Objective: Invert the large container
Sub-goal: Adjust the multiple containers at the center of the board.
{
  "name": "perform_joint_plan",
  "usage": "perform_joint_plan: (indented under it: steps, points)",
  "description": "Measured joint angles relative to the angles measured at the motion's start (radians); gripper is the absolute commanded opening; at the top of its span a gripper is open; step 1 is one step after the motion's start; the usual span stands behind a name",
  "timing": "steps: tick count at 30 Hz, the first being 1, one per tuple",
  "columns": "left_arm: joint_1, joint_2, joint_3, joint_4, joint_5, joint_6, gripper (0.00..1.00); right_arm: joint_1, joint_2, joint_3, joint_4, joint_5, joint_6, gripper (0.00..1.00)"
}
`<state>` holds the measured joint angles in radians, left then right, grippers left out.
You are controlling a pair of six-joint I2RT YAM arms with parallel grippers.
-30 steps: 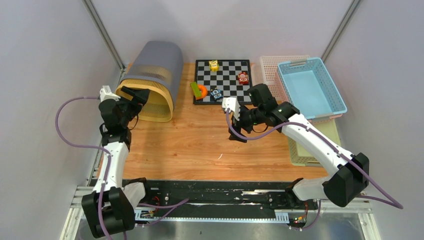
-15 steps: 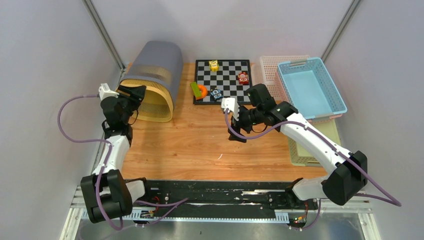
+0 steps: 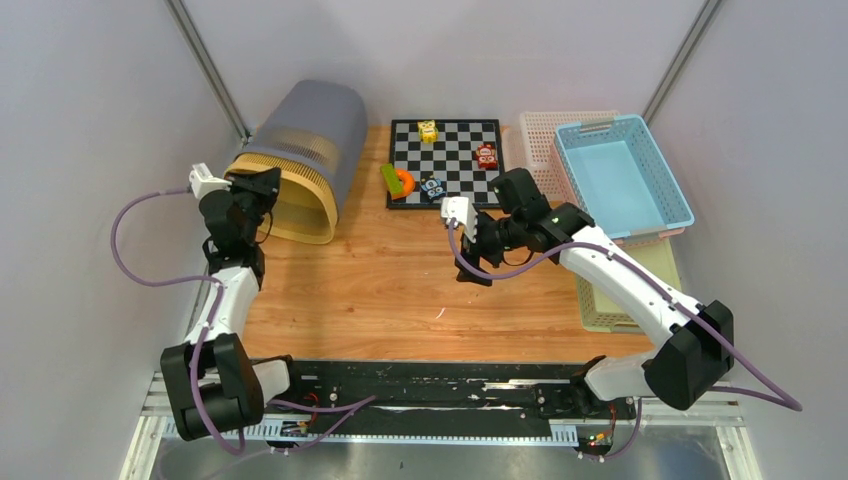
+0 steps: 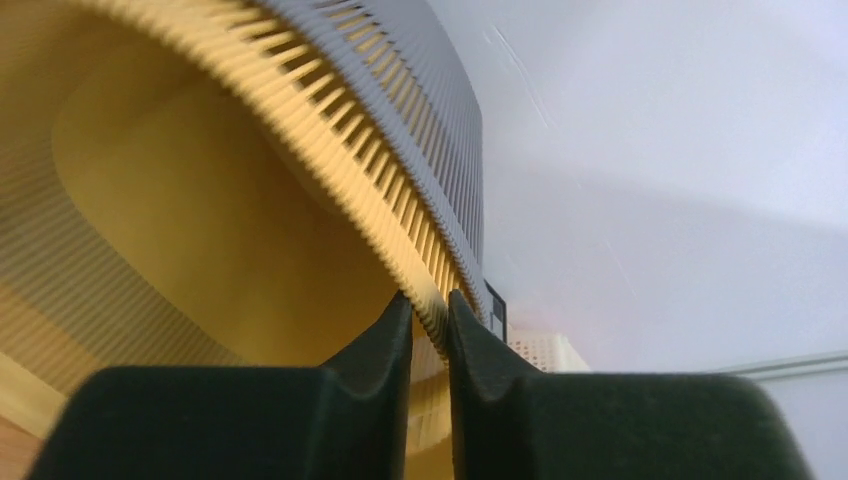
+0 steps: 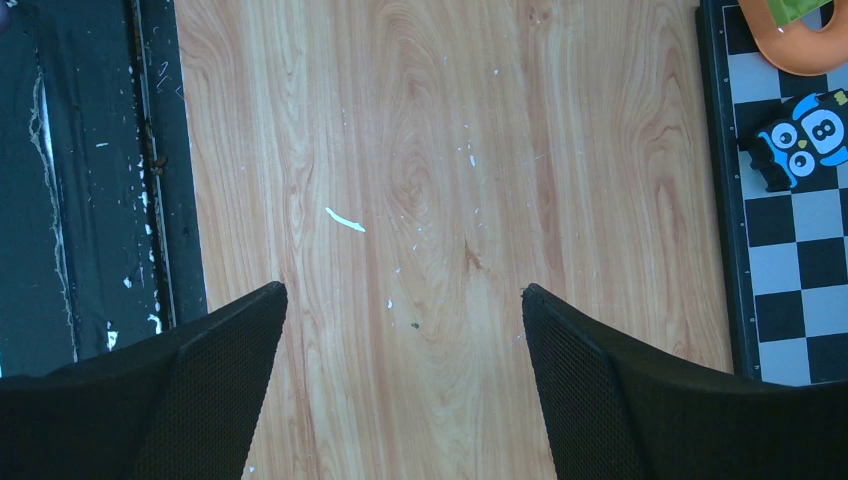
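The large container [image 3: 300,160] lies on its side at the table's [image 3: 400,290] 10 o'clock corner, with its open mouth facing about 7 o'clock. Its left flank sits close to the side wall [image 3: 100,150], so there is little room at 9 o'clock. Bare wood spreads out from its mouth toward 3 and 5 o'clock. The chessboard [image 3: 455,150] lies at 12 o'clock, just beside the container's right flank, with an orange ring [image 3: 403,182] at the board's near-left corner. Stacked baskets fill 2 to 3 o'clock, the blue basket [image 3: 672,190] on top.

The left gripper [image 4: 430,330] is clamped on the container's rim, one black finger inside the mouth and one outside. The right gripper [image 5: 400,300] hangs near the table's middle with its jaws spread wide over bare wood, holding nothing.

The container is a rounded oblong tub, grey outside and tan-yellow inside, with fine close ribs around its lip. The tabletop is pale wood grain flecked with white. A scuffed black rail [image 5: 90,180] borders it at 6 o'clock.
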<state>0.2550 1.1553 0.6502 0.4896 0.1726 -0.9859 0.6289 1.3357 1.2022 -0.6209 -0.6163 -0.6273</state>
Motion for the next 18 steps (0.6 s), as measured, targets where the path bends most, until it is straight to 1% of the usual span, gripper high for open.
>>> perform_joint_plan:
  steps: [2, 5, 11, 18]
  points:
    - [0.000, 0.005, 0.001, -0.002, -0.003, -0.015, 0.00, 0.002, 0.003, 0.000, 0.000, 0.000, -0.001, 0.89]
    - [0.002, 0.009, 0.007, -0.002, -0.008, -0.032, 0.00, 0.005, 0.004, 0.000, 0.000, 0.002, -0.002, 0.89]
    - [0.004, 0.003, 0.007, -0.032, -0.011, -0.021, 0.00, 0.008, 0.004, 0.000, 0.000, 0.009, -0.003, 0.89]
    - [0.019, -0.100, 0.007, -0.145, -0.018, -0.023, 0.00, 0.015, 0.005, 0.000, 0.000, 0.015, -0.010, 0.89]
